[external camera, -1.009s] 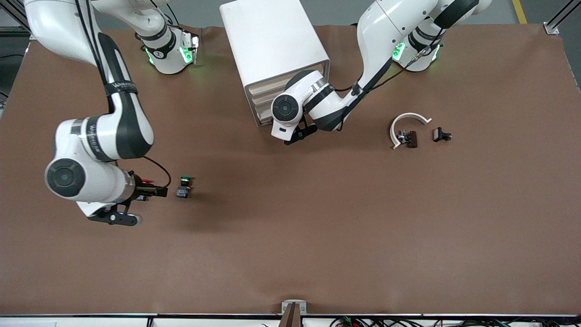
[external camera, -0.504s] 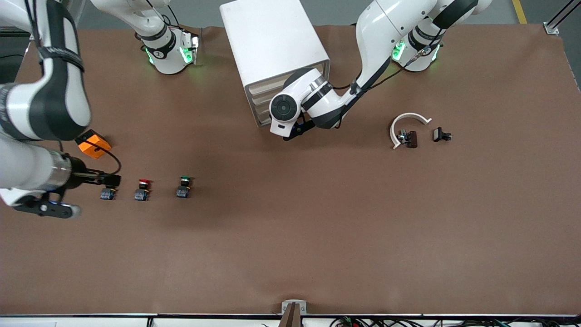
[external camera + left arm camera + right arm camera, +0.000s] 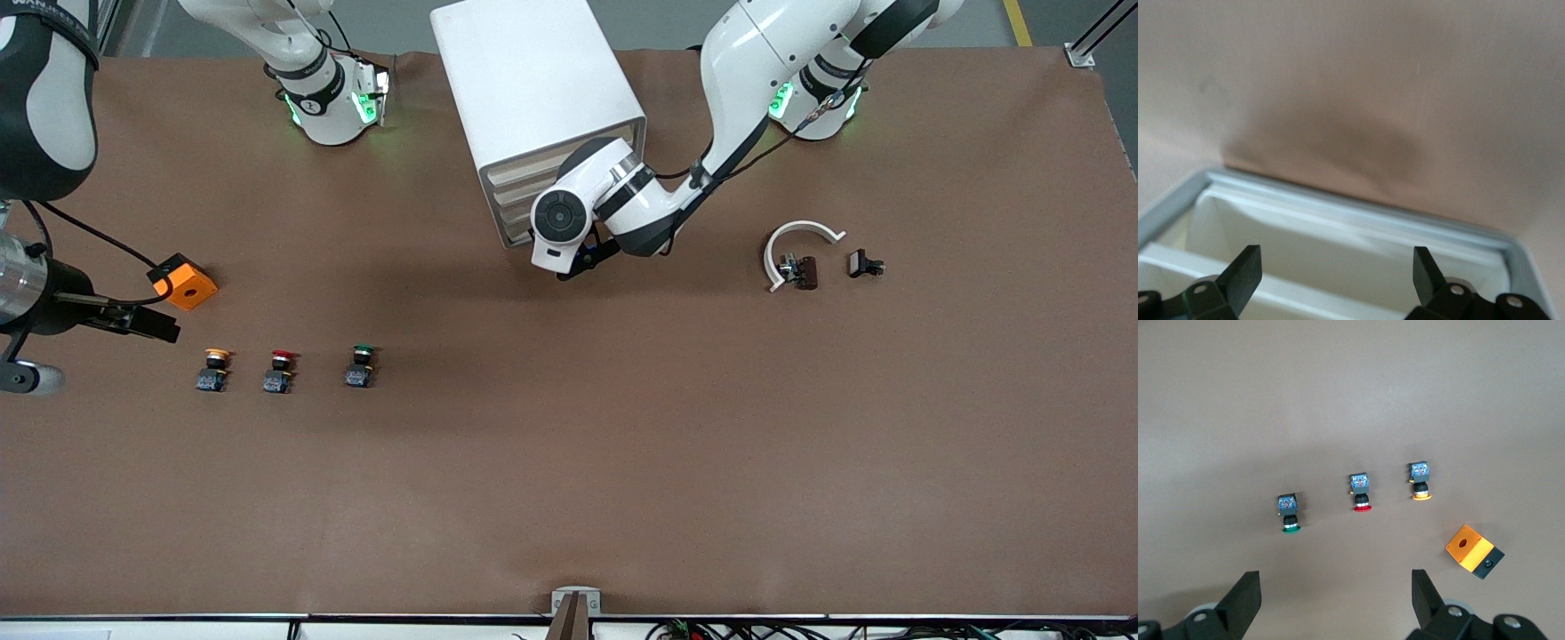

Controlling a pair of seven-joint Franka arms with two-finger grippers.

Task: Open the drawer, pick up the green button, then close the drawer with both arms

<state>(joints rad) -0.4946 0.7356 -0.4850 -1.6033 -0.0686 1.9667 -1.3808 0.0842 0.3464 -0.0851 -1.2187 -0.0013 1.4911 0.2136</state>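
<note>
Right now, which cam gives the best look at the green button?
Right wrist view: the green button shows whole, cap and blue base, in a row with the red button and orange button. The front view shows it smaller. The left wrist view shows only the cabinet.

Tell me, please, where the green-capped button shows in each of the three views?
Front view: green-capped button on the table, last of the button row toward the cabinet.
Left wrist view: not in it.
Right wrist view: green-capped button above the open right hand.
Shared landmark: red-capped button, next in the row.
</note>
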